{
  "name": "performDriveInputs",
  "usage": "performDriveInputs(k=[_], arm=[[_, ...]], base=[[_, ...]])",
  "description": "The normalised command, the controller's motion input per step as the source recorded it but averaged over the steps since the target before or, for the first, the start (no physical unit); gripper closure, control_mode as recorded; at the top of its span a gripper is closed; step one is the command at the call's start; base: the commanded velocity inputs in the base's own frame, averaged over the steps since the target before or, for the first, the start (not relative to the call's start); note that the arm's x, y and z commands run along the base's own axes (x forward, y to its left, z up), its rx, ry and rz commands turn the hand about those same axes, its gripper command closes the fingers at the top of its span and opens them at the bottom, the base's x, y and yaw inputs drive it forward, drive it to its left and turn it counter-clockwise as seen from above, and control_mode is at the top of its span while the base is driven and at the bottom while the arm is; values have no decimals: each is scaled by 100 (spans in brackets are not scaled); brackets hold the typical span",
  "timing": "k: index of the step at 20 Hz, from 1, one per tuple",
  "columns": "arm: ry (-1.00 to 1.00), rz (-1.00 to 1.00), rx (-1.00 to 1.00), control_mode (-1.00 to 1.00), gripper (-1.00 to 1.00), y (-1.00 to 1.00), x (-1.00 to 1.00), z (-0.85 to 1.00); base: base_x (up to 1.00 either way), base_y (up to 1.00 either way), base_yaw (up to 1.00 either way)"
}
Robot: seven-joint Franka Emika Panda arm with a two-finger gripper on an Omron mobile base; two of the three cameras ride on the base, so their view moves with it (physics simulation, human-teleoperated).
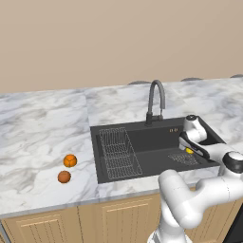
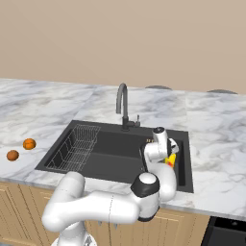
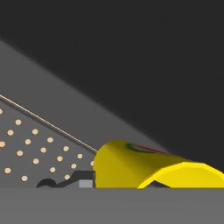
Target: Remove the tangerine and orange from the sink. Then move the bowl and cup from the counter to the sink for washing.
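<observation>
At the left of the left base view, two orange fruits lie on the counter: the brighter fruit above the duller fruit. Right of them the sink holds a wire rack, with the faucet behind. At the basin's right end the gripper reaches down at the cup, which lies on its side in the hand view; whether the claw pinches it I cannot tell.

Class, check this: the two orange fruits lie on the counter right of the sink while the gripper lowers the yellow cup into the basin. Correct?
Not quite. The two orange fruits lie on the counter left of the sink, as the left base view shows. The gripper is reaching down at the yellow cup, which already lies in the basin.
</observation>
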Motion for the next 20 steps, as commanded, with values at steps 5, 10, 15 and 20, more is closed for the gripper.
performDriveInputs(k=[5,10,15,20], arm=[[11,0,0,-100,-100,-15,18,-11],[8,0,0,-100,-100,-12,15,0],[7,0,0,-100,-100,-6,8,18],[7,0,0,-100,-100,-1,0,35]], base=[[0,0,0],[0,0,0],[0,0,0],[0,0,0]])
